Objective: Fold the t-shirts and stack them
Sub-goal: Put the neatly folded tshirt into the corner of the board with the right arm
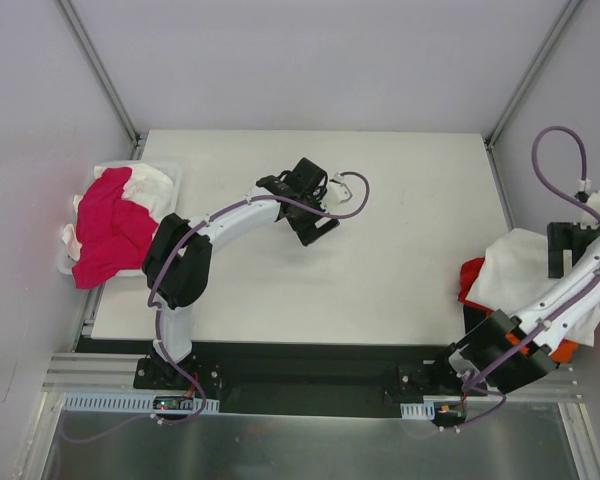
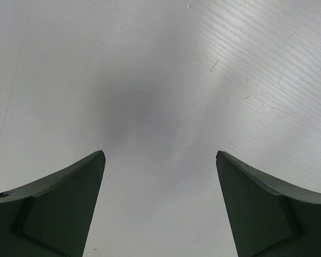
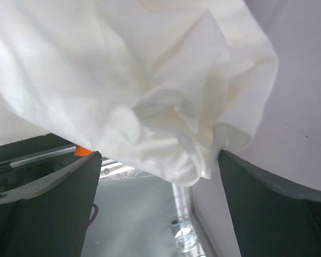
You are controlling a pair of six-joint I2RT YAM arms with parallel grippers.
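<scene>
A magenta-pink t-shirt (image 1: 108, 228) lies crumpled over white cloth (image 1: 152, 185) in a bin at the table's left edge. At the right edge a white t-shirt (image 1: 520, 268) lies on top of a pile, with red cloth (image 1: 470, 276) and orange cloth (image 1: 563, 349) showing under it. My left gripper (image 1: 318, 222) is open and empty over the bare table middle; in its wrist view only the tabletop shows between the fingers (image 2: 59, 209). My right gripper (image 1: 572, 250) is open at the pile's far right side; crumpled white t-shirt (image 3: 150, 85) is below its fingers (image 3: 53, 209).
A white bin (image 1: 165, 170) holds the left pile and overhangs the table's left edge. The white tabletop (image 1: 410, 220) lies between the two piles. Grey walls and metal frame posts (image 1: 100, 70) enclose the back and sides. A metal rail (image 1: 300, 395) runs along the near edge.
</scene>
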